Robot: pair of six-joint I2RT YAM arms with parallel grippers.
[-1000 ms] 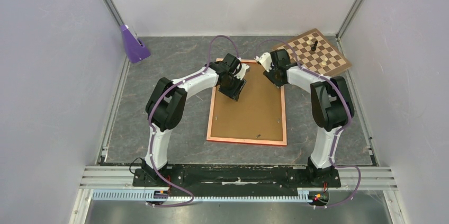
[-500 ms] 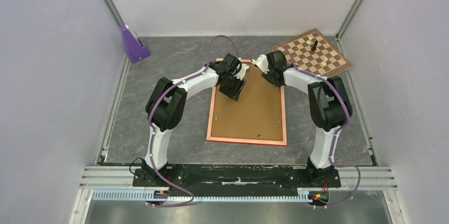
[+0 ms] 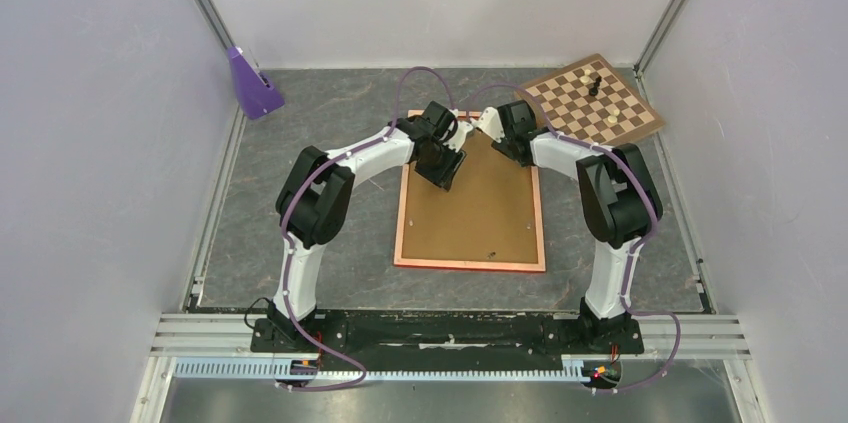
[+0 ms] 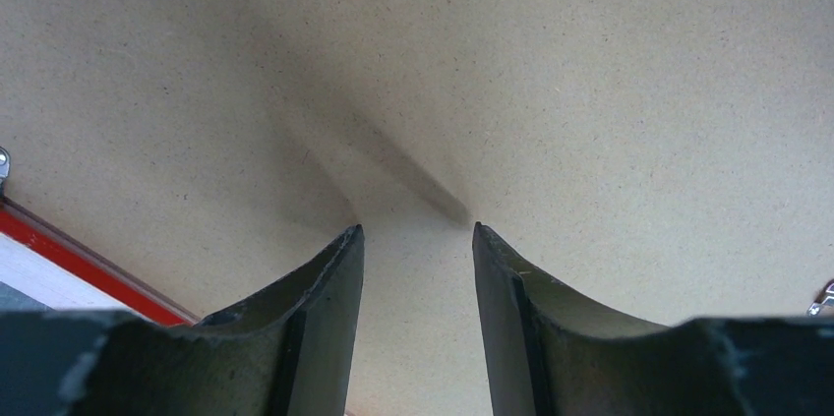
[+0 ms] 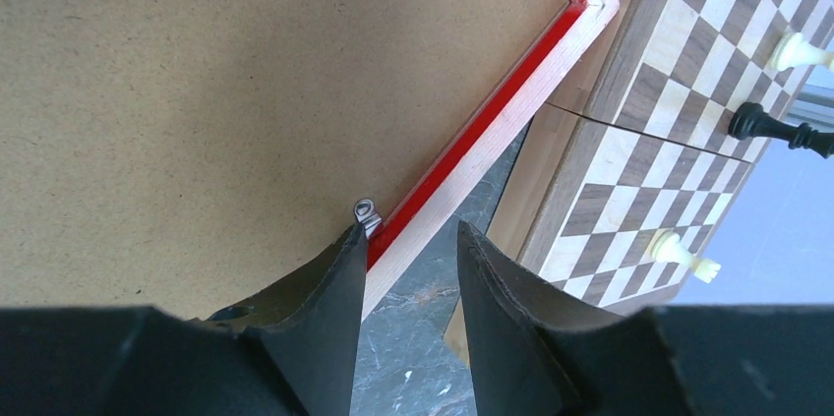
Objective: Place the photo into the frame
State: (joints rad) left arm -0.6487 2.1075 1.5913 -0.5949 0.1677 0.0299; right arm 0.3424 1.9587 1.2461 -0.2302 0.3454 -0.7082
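The orange-red frame lies face down on the grey table, filled by a brown backing board. The photo is hidden. My left gripper hovers low over the board's far left part, open, with only bare board between its fingertips; a strip of red frame shows at lower left. My right gripper is at the frame's far right side, open. Its left finger lies over a small metal clip by the red frame edge; its right finger is over the table.
A brown chessboard with a few pieces sits at the back right, close to the frame's far right corner; a black piece and a white piece stand on it. A purple object sits at the back left corner. Walls enclose the table.
My right gripper has turned almost in place at the frame's far end. The frame has turned slightly, its near right corner shifting right. The left gripper has stayed put.
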